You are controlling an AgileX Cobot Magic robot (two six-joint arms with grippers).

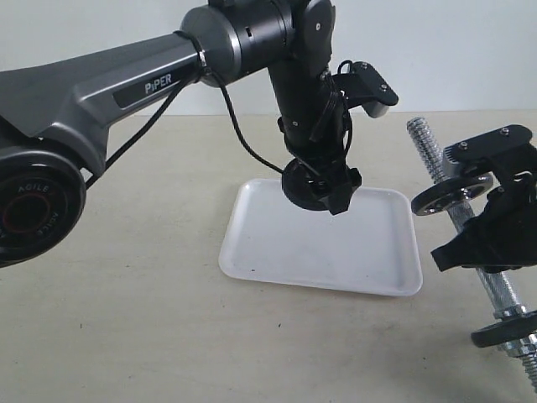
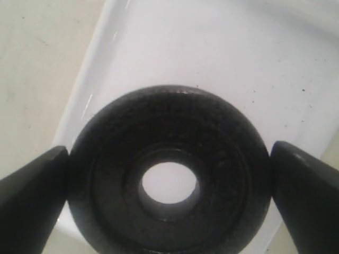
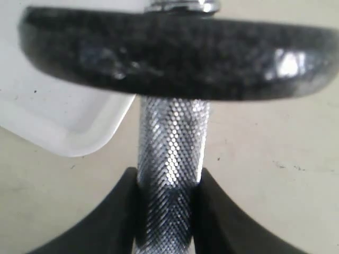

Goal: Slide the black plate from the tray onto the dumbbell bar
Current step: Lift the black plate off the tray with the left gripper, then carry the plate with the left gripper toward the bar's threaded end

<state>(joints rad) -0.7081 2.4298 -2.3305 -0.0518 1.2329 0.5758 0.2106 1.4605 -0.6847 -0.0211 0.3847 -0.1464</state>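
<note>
A: Where is the black plate (image 2: pixel 222 159)?
B: At the 12 o'clock rim of the white tray (image 1: pixel 336 260), gripped edge to edge by the left gripper (image 1: pixel 323 195). Both fingers press its rim. It does not touch the tray.
A: And the dumbbell bar (image 1: pixel 425 144)?
B: At 3 o'clock of the tray, tilted, with its threaded end pointing to 11 o'clock. The right gripper (image 3: pixel 168 201) is clenched on its knurled middle, just under a larger black disc (image 1: pixel 451 195).

Bright even light, soft shadows; wrist views blurred up close.
</note>
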